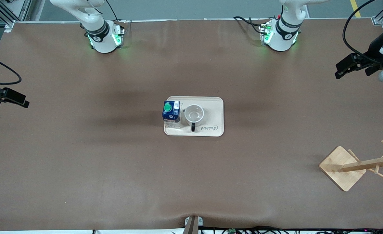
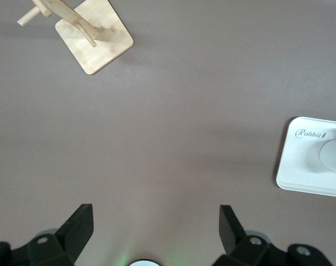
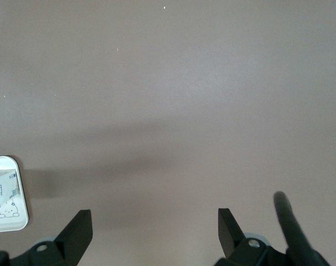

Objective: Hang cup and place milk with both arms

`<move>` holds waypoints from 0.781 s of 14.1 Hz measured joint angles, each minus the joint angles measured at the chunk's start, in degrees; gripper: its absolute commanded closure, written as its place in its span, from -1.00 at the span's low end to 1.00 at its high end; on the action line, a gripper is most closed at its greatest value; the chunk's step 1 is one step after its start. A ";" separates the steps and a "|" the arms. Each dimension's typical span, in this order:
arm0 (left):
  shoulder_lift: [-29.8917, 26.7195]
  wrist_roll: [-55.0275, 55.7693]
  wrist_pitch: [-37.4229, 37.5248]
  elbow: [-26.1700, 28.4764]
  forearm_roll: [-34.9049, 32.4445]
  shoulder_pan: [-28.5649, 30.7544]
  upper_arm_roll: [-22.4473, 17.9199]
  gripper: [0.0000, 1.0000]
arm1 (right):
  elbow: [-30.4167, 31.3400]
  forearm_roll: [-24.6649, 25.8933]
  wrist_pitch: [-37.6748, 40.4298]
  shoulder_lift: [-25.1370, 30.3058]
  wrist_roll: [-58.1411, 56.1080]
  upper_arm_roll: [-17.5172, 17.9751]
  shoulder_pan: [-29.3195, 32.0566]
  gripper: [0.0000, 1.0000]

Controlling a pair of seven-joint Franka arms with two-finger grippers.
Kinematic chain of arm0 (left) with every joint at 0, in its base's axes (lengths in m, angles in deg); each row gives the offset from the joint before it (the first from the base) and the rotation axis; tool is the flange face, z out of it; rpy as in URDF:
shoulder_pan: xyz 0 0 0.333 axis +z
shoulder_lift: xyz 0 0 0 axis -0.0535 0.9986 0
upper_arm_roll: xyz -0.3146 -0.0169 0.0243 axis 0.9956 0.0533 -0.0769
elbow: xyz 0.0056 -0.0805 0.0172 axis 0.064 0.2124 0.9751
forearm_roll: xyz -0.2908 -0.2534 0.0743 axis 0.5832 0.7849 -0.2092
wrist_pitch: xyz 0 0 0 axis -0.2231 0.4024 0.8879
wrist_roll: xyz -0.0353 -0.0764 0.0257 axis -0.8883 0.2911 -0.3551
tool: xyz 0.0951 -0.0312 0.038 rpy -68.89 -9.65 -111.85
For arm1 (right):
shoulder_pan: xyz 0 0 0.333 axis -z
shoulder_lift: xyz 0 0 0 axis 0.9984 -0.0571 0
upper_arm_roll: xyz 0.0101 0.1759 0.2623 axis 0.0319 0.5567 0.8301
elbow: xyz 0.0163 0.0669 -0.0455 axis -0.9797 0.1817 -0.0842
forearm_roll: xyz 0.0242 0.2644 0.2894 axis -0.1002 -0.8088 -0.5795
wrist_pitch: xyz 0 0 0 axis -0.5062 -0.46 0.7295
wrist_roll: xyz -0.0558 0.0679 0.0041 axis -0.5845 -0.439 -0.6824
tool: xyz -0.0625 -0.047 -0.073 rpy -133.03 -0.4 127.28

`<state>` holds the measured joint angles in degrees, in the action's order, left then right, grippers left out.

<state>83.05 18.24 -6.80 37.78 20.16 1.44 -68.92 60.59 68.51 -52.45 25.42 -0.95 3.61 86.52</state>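
The white cup (image 1: 194, 113) stands upright on a cream tray (image 1: 214, 110) at the table's middle, its black handle (image 1: 193, 127) pointing toward the front camera. The dark blue milk carton (image 1: 171, 111) with a green cap stands on the tray beside the cup, toward the right arm's end. My left gripper (image 1: 338, 71) is open and empty in the air over the left arm's end of the table. My right gripper (image 1: 24, 101) is open and empty over the right arm's end. The left wrist view shows open fingers (image 2: 79, 224), the tray (image 2: 306, 166) and part of the cup (image 2: 332, 158).
A wooden cup rack (image 1: 353, 165) with a square base and pegs stands near the front camera at the left arm's end; it also shows in the left wrist view (image 2: 93, 36). The right wrist view shows bare brown table and a tray corner (image 3: 7, 194).
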 measured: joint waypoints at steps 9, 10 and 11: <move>3.54 0.01 -0.97 -0.69 2.73 -0.92 0.35 -1.00 | -0.03 0.00 -1.03 -0.02 -0.49 0.02 0.33 -1.00; 5.31 0.04 -2.39 -0.65 3.50 -2.06 0.61 -1.00 | -0.04 0.00 -1.11 -0.02 -1.60 0.03 0.33 -1.00; 7.21 0.55 -3.68 -0.62 3.85 -3.60 0.84 -1.00 | -0.05 0.00 -1.14 -0.02 -3.12 0.02 0.34 -1.00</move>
<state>90.26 18.79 -10.48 37.16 24.02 -2.16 -68.08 60.54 68.51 -53.59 25.40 -4.07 3.63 86.86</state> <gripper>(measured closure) 0.000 0.000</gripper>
